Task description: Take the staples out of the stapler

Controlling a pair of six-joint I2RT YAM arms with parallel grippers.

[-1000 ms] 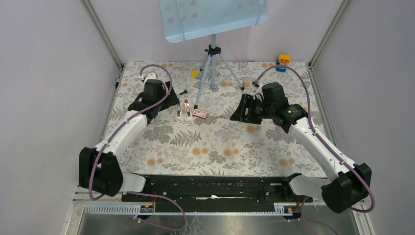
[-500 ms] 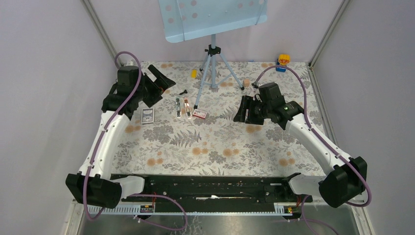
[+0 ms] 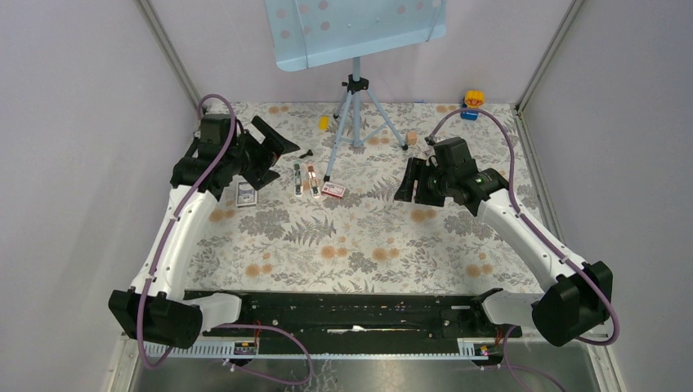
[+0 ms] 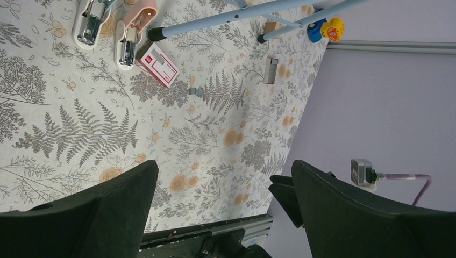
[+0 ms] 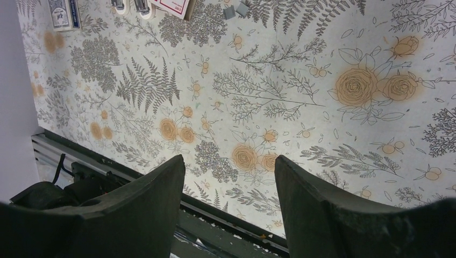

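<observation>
Your left claw (image 3: 276, 153) has lifted and swung toward the stapler (image 3: 310, 178), lying on the worktop (image 3: 368, 245) beside a second stapler (image 3: 297, 180). It and the right claw (image 3: 404, 181) gape wide, empty. Descend off-line and you'll likely shove the neighbour or staple box (image 3: 333, 191).

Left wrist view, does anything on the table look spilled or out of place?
Nothing looks damaged. A small grey piece lies loose on the cloth, away from the red-and-white box, with a tinier bit nearer the box. They may be stray staples, but they are too small to tell.
</observation>
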